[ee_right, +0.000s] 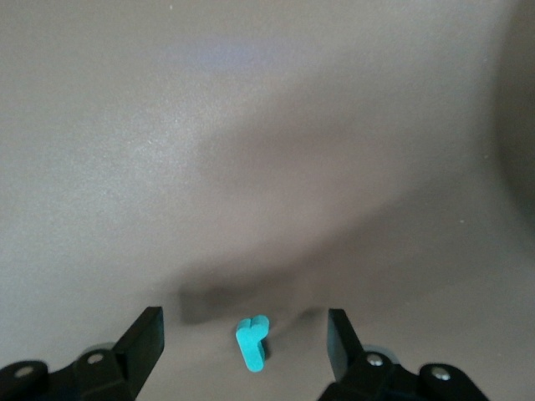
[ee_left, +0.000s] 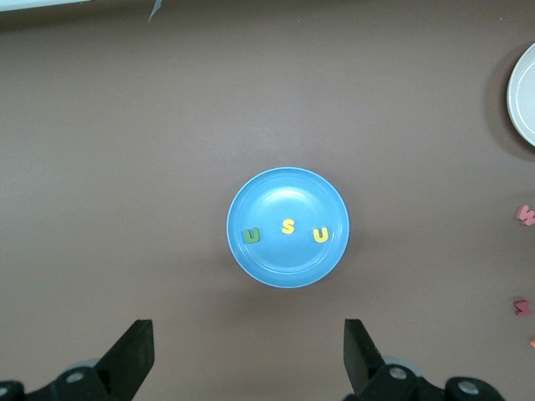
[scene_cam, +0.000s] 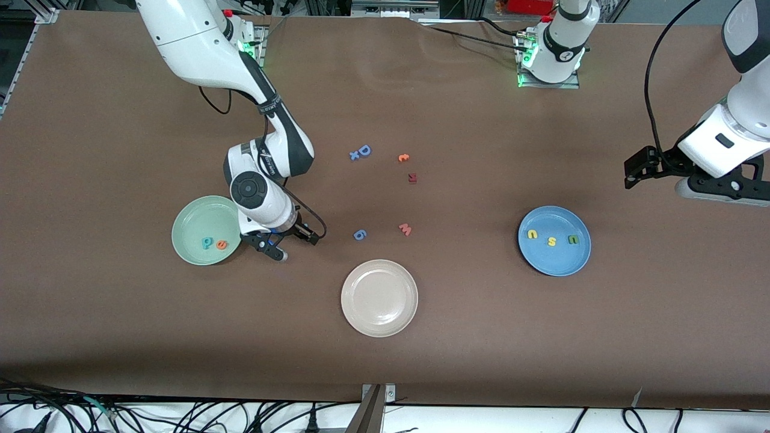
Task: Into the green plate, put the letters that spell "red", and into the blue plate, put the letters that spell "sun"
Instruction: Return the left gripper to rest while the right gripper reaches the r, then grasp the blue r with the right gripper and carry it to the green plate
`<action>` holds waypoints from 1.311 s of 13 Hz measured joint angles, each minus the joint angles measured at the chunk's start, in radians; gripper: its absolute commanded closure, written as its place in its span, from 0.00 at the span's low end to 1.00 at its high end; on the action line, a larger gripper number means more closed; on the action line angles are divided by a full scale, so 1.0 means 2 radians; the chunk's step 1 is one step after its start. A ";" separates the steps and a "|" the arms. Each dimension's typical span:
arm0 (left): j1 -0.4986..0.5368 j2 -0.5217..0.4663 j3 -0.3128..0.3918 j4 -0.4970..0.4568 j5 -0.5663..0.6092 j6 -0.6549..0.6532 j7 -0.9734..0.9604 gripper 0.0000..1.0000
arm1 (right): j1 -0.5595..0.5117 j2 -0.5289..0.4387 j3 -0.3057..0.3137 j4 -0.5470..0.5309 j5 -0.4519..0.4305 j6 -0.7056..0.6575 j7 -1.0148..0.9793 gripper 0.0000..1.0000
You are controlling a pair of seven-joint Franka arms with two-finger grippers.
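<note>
The green plate (scene_cam: 186,221) holds a teal "d" (scene_cam: 207,243) and an orange "e" (scene_cam: 222,245). My right gripper (scene_cam: 274,248) is low over the table beside that plate, toward the cream plate. In the right wrist view it (ee_right: 242,357) is open, and the small teal "r" (ee_right: 252,338) lies on the table between its fingers with a gap on each side. The blue plate (scene_cam: 556,213) holds a yellow arch (scene_cam: 532,234), a yellow "s" (scene_cam: 551,242) and an olive arch (scene_cam: 574,240). My left gripper (ee_left: 247,361) waits open and empty, high over the table by the blue plate (ee_left: 284,188).
A cream-white plate (scene_cam: 352,282) sits nearer the front camera, mid-table. Loose letters lie between the plates: blue ones (scene_cam: 361,152), an orange one (scene_cam: 403,157), a dark red one (scene_cam: 412,177), a pink "w" (scene_cam: 405,229) and a blue one (scene_cam: 359,234).
</note>
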 measured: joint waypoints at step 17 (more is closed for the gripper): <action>-0.002 -0.012 0.003 0.028 0.004 -0.049 -0.002 0.00 | 0.001 0.000 0.005 -0.006 0.000 0.002 0.001 0.94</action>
